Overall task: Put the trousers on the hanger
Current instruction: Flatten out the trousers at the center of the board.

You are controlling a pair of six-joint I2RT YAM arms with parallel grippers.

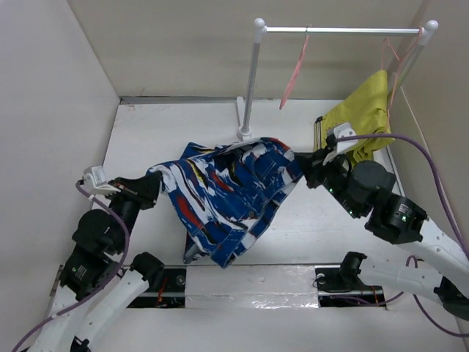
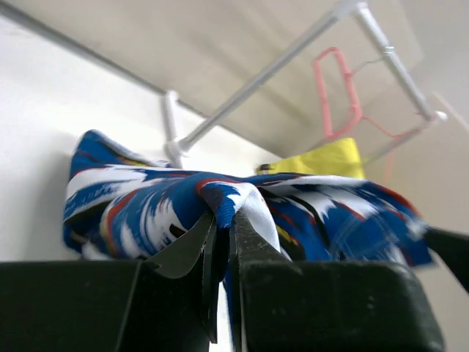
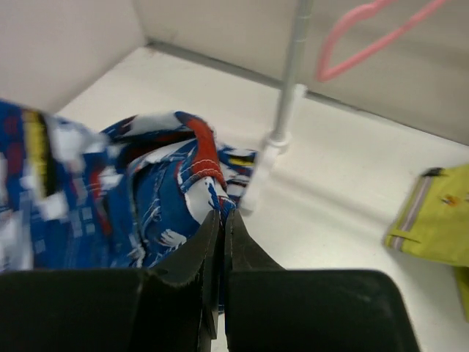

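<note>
Left hand [image 1: 152, 188] and right hand [image 1: 302, 169] each clamp an edge of the trousers [image 1: 227, 198], slung between them over the desk [image 1: 146, 132], well below the hanger [image 1: 295, 73]; the thin fabric could slip out during the lift.

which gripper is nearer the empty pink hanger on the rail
Right. The right gripper sits almost in line with the hanger, on its near side, gripping the trousers; the left gripper is far off to the left, at their other edge.

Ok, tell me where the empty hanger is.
In the top view the hanger hangs on the rail, left of the yellow-green garment, beyond the trousers.
</note>
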